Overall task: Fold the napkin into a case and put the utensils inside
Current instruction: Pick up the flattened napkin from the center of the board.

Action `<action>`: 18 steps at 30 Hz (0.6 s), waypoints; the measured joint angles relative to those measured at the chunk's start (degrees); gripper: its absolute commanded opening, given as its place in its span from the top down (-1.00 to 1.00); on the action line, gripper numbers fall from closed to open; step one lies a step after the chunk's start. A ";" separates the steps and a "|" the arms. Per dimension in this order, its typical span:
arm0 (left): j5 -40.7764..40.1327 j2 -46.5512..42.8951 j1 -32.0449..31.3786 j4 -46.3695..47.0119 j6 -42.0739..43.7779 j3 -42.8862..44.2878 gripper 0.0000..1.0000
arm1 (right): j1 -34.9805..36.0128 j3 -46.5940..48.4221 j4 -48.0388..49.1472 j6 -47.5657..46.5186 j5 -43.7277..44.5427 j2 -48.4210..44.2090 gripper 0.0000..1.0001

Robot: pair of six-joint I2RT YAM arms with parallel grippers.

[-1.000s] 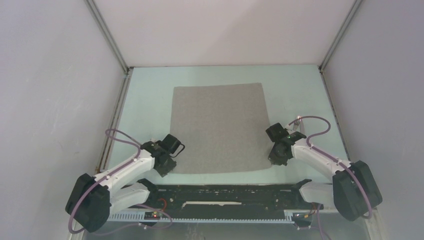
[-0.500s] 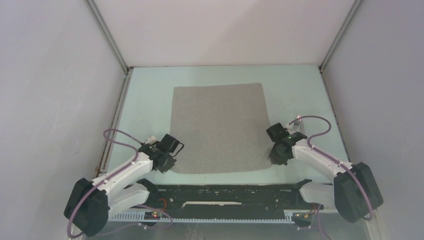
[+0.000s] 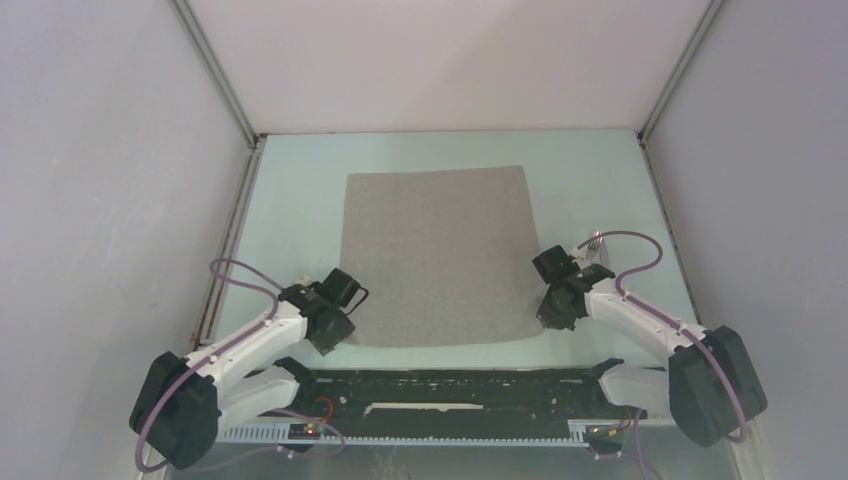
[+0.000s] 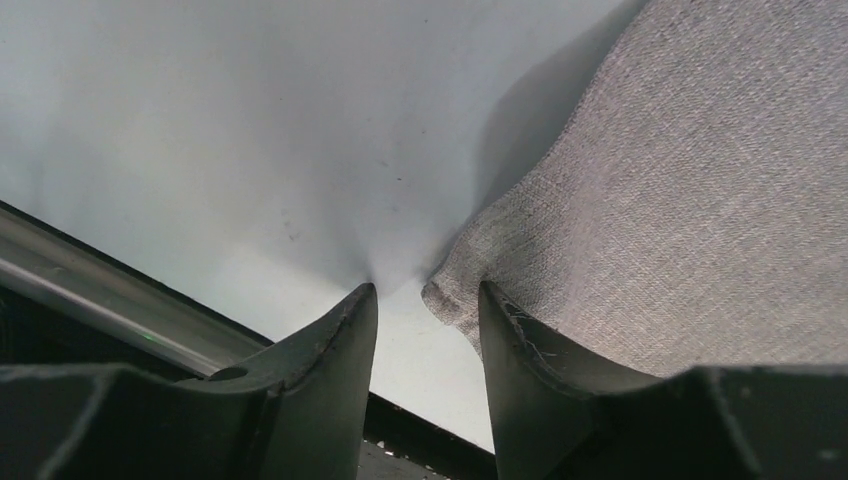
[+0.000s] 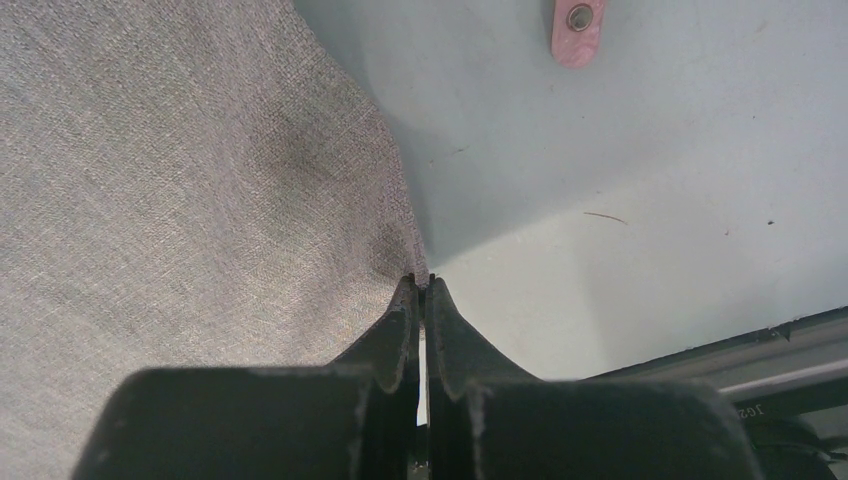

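Fold setup: right gripper (image 5: 421, 285) pinches napkin (image 3: 435, 255) near-right corner; left gripper (image 4: 425, 300) gapes astride near-left corner, probably must clamp next.

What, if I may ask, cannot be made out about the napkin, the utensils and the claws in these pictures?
- Utensils: in the top view, the right arm and its cable hide part of them, so their number is unclear.
- Pink handle: in the right wrist view, the top edge cuts it off, so which utensil it is cannot be told.
- Left claw and right claw: in the top view, each wrist covers its fingertips at the napkin corners.
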 measured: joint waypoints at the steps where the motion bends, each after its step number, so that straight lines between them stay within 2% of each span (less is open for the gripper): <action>1: 0.00 0.44 0.00 -0.17 -0.07 0.09 -0.12 | 0.00 0.00 0.00 0.00 0.02 -0.11 1.00; 5: -0.22 2.16 -0.02 -0.81 0.00 0.87 -0.12 | 0.00 0.00 0.02 -0.13 0.04 -0.57 1.00; 7: -0.22 2.89 -0.13 -0.85 -0.02 1.46 -0.05 | 0.00 0.02 0.02 -0.24 0.02 -0.57 1.00; 18: 0.52 4.42 -0.33 2.60 -2.60 1.01 0.86 | 0.00 0.02 0.44 -0.83 0.02 -0.50 1.00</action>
